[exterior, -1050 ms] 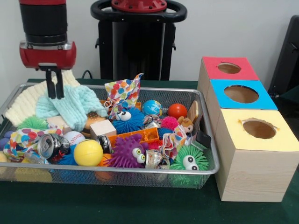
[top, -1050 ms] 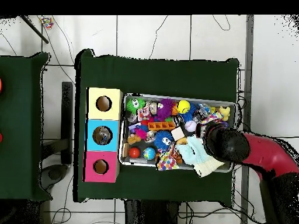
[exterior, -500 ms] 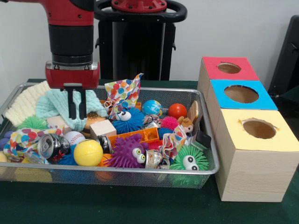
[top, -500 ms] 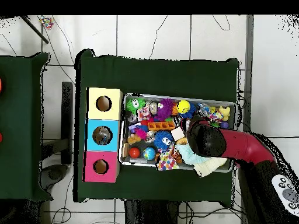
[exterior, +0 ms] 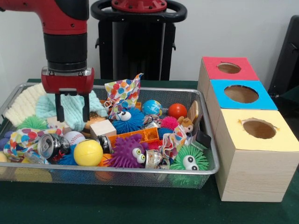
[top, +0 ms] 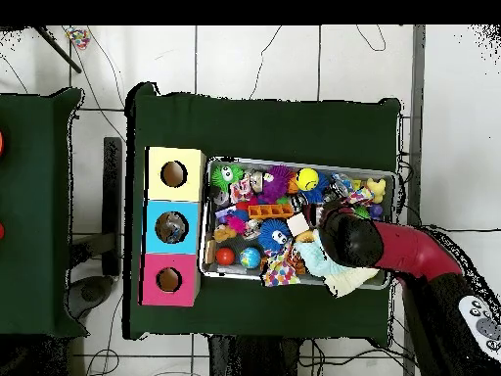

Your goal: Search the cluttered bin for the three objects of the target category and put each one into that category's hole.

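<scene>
Hovering over the left part of the silver wire-mesh bin [exterior: 205, 170], the red and black gripper [exterior: 72, 108] hangs with its two dark fingers spread apart and holding nothing, above the mint-green knitted cloth [exterior: 70, 107] and just beside the pale wooden cube [exterior: 103, 128]. Which category is wanted cannot be told from the frames, so the step seems to be a search, best done by a straight descent onto one item without snagging the cloth. Right of the bin wait the yellow-topped wooden box [exterior: 254, 151], the blue-topped box [exterior: 240, 94] and the red-topped box [exterior: 228, 68], each with a round hole.
</scene>
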Controlling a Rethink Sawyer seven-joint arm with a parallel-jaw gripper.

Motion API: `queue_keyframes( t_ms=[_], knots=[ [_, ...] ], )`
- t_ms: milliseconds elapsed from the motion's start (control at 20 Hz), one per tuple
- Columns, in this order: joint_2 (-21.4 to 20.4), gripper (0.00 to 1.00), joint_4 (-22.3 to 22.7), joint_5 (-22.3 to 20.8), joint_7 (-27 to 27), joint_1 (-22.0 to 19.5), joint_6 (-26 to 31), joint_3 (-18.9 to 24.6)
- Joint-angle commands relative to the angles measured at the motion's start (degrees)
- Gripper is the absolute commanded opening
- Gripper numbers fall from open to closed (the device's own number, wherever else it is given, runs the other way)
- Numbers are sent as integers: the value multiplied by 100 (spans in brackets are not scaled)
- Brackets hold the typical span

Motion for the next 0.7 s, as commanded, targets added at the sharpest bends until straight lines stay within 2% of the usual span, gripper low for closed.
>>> queue_keyframes(
  t_ms=[50, 250, 500, 700],
  knots=[
    [392, 100, -71, 12, 424, -271, -197, 159],
    [438, 100, -215, 7, 177, -464, -13, 306],
    [596, 100, -782, 29, -113, -487, 543, 290],
    [858, 100, -1092, -19, -387, -657, 683, 401]
  ],
)
